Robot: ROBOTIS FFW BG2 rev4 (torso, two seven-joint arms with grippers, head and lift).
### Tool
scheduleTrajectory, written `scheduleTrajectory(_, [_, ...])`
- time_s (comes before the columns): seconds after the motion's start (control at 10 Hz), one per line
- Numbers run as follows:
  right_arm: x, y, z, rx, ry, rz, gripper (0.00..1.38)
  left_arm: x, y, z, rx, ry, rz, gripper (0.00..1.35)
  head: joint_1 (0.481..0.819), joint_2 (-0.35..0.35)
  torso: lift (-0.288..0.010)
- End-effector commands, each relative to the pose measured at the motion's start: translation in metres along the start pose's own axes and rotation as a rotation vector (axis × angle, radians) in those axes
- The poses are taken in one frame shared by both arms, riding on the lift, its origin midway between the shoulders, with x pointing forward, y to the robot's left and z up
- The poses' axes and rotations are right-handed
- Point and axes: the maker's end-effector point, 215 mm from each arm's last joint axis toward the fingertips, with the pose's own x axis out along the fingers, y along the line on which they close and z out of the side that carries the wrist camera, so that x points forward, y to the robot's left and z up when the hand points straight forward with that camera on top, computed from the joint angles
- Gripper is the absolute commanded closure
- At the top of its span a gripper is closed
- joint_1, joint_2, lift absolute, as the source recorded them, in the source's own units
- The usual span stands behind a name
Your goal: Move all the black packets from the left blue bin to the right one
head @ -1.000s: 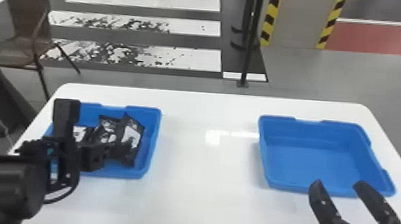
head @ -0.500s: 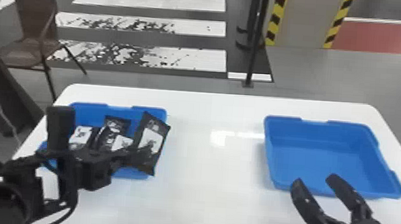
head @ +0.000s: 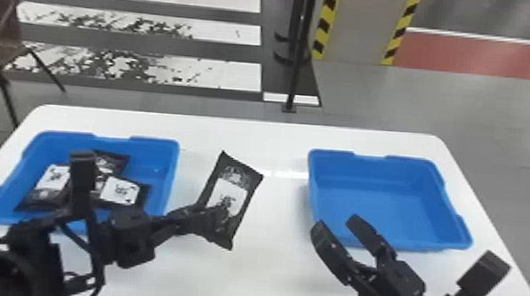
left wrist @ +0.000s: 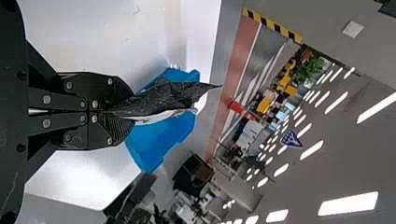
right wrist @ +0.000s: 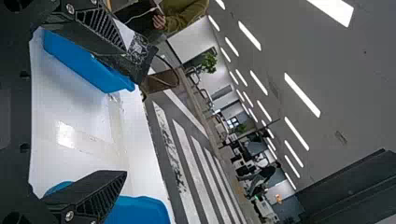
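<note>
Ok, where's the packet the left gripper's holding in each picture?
Head view: the packet is between the left bin and right bin, in the left gripper.
Left wrist view: packet in its fingers, a blue bin behind it.
Right wrist view: packet behind one finger of the right gripper.
Shared landmark: the white table.

Bright ceiling lights [right wrist: 302, 94]; glare on tabletop [head: 264, 274], probably theirs.
</note>
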Motion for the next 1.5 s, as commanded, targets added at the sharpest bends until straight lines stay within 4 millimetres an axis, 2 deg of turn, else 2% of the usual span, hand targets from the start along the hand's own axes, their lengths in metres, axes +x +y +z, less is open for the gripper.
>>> scheduleTrajectory(0.0, [0.01, 0.008, -0.008, 0.038, 0.028, 0.035, 0.1, 0.01, -0.006, -0.008, -0.027, 0.025, -0.053, 1.17, 0.695, -0.087, -0.14])
scheduleTrajectory(0.2, [0.023, 0.02, -0.012, 0.082, 0.036, 0.081, 0.1, 0.025, -0.021, -0.016, -0.105, 0.024, -0.162, 1.17, 0.695, -0.088, -0.14])
scheduleTrajectory(0.6, [0.047, 0.027, -0.021, 0.126, 0.061, 0.133, 0.1, 0.049, -0.057, -0.027, -0.183, 0.047, -0.303, 1.17, 0.695, -0.097, -0.14])
scheduleTrajectory(0.8, [0.053, 0.032, -0.012, 0.123, 0.048, 0.149, 0.11, 0.059, -0.068, -0.036, -0.196, 0.077, -0.336, 1.17, 0.695, -0.117, -0.14])
scheduleTrajectory(0.9, [0.053, 0.033, -0.012, 0.124, 0.05, 0.152, 0.42, 0.061, -0.071, -0.041, -0.206, 0.083, -0.344, 1.17, 0.695, -0.129, -0.14])
scheduleTrajectory(1.0, [0.053, 0.031, -0.015, 0.126, 0.053, 0.144, 1.1, 0.062, -0.073, -0.041, -0.209, 0.084, -0.35, 1.17, 0.695, -0.135, -0.14])
scheduleTrajectory(1.1, [0.053, 0.03, -0.016, 0.127, 0.054, 0.142, 1.28, 0.062, -0.073, -0.04, -0.206, 0.083, -0.35, 1.17, 0.695, -0.14, -0.14])
scheduleTrajectory(1.4, [0.053, 0.031, -0.01, 0.118, 0.033, 0.145, 1.28, 0.062, -0.069, -0.031, -0.183, 0.061, -0.341, 1.17, 0.695, -0.143, -0.14])
